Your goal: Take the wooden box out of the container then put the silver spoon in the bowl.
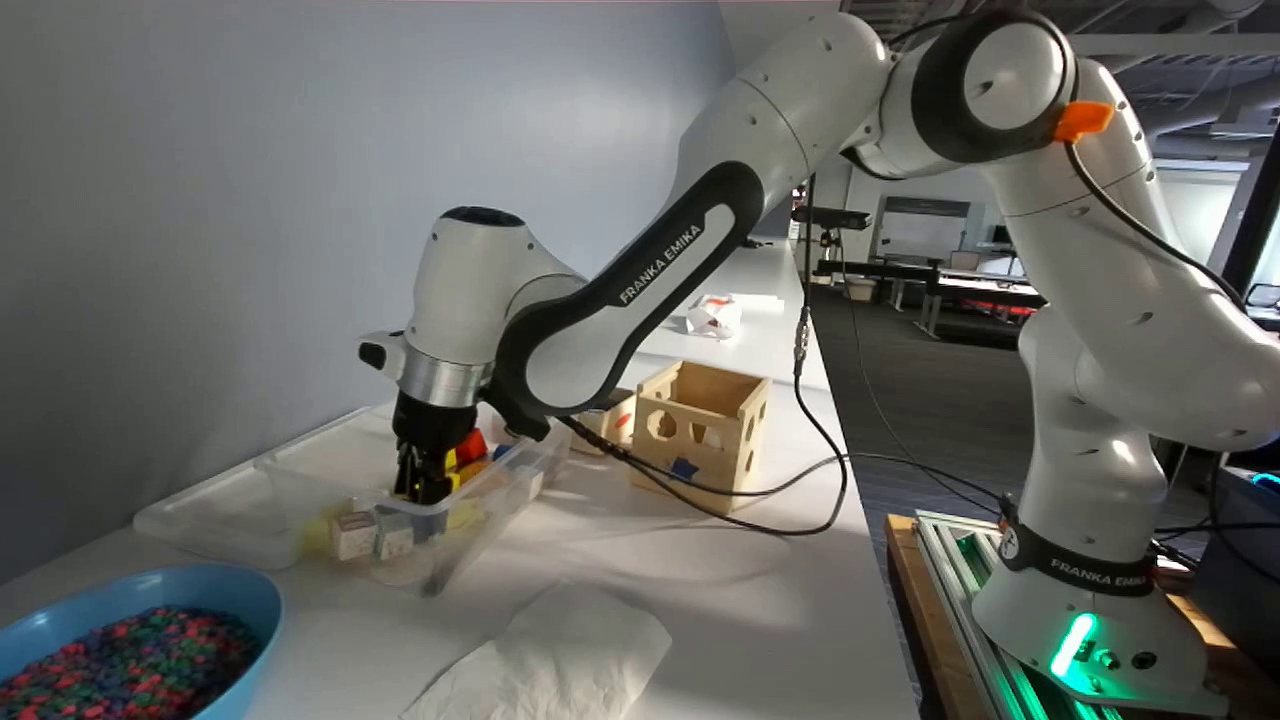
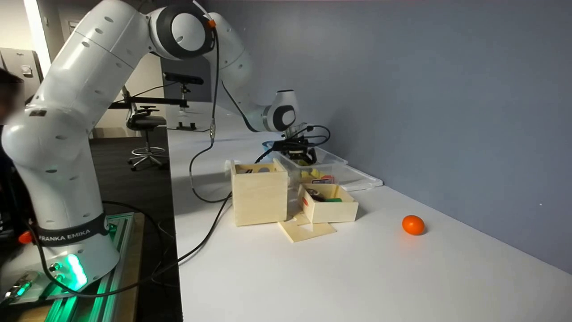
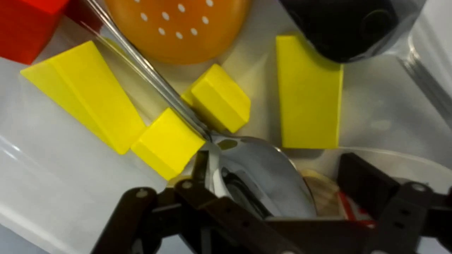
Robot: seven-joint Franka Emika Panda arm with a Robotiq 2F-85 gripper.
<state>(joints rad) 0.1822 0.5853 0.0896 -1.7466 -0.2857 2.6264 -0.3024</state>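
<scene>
- Hand (image 3: 279, 168) down at the plastic tub (image 3: 53, 190), spread wide and holding nothing: we see a broad gap between its fingers (image 3: 365, 180), and the head of the silver spoon (image 3: 259, 173) shows in that gap. We cannot tell whether either side touches it.
- Position: silver spoon lies inside the tub, handle running away from the hand between two small yellow blocks (image 3: 167, 143), one on each side near the neck.
- Handling (our guess): light, stiff, hard to damage. Bright reflections on the head suggest polished metal, so we expect it to be slippery.
- Where to hold: we favour the neck or adjoining handle, closing across the narrow width. Squeezing the rounded head could make it slip or tip.
- Risk: the yellow blocks crowd the neck; we might pinch one along with the metal. An off-centre hold may let the head swing down once lifted.
- Wooden box (image 2: 335, 212) stands on the bench (image 2: 366, 277), just outside the tub; we judge step one done, spoon pick in hand.
- Bowl (image 1: 170, 586), near the tub in an exterior view, holds loose coloured bits (image 1: 130, 660); we would release low.
</scene>
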